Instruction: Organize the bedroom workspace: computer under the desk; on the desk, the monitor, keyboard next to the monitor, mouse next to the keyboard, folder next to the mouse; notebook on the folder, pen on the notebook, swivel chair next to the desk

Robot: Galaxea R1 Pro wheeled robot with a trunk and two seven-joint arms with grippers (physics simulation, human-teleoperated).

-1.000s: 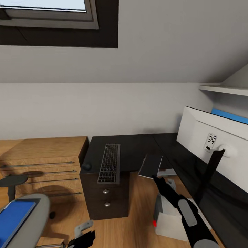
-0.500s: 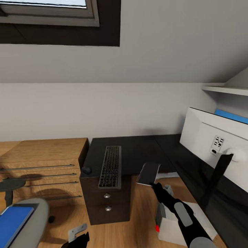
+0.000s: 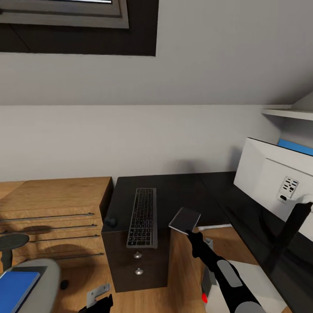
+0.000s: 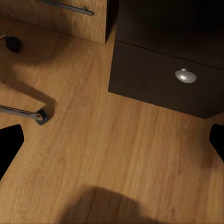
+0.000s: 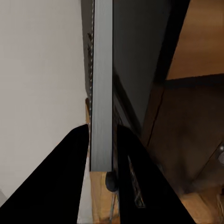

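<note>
My right gripper (image 3: 190,231) is shut on a thin dark grey notebook (image 3: 184,219), holding it in the air at the front edge of the black desk (image 3: 178,191); its edge (image 5: 101,93) runs between my fingers. The keyboard (image 3: 141,216) lies on the desk's left end, and a dark mouse (image 3: 110,221) sits at its left. The white monitor (image 3: 276,180) stands on the desk at the right. A blue folder (image 3: 15,289) lies on the swivel chair (image 3: 45,284). The white computer (image 3: 243,282) stands on the floor. My left gripper (image 3: 101,301) hangs open low over the floor (image 4: 112,144).
A wooden dresser (image 3: 52,204) stands left of the desk. The desk's drawer front with a round knob (image 4: 185,74) faces me. A chair leg with its caster (image 4: 41,115) rests on the wood floor. A white shelf (image 3: 289,114) hangs above the monitor.
The whole view has shifted, so the camera has moved. Relative to the keyboard, the notebook in my right gripper has come slightly closer to the desk's left part.
</note>
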